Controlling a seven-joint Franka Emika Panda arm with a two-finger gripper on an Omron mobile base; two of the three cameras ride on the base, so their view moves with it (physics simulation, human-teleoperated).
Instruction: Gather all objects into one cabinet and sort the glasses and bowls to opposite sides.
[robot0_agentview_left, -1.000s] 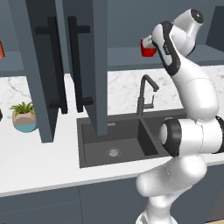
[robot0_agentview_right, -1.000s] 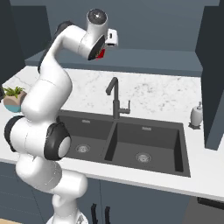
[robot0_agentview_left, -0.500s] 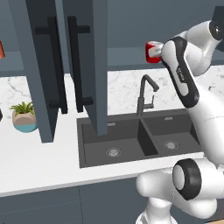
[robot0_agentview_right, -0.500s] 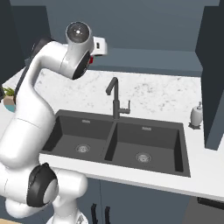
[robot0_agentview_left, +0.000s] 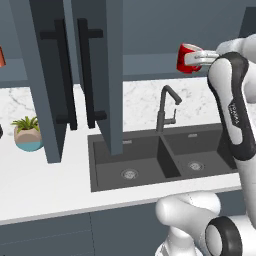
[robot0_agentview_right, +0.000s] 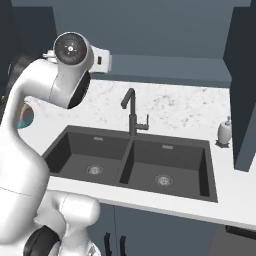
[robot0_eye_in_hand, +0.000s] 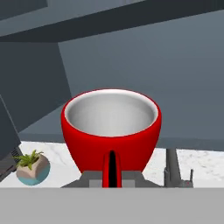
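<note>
Because the end effector (robot0_agentview_left: 196, 59) is clamped tight on the glossy red cup (robot0_agentview_left: 187, 57) high above the sink (robot0_agentview_left: 165, 160), you risk dropping it if the arm swings fast, or clipping the open cabinet door (robot0_agentview_left: 95, 75) at nine o'clock from the cup. Your arm rises from five o'clock in the left base view, elbow bent, wrist level, reaching toward nine o'clock with the cup upright.
</note>
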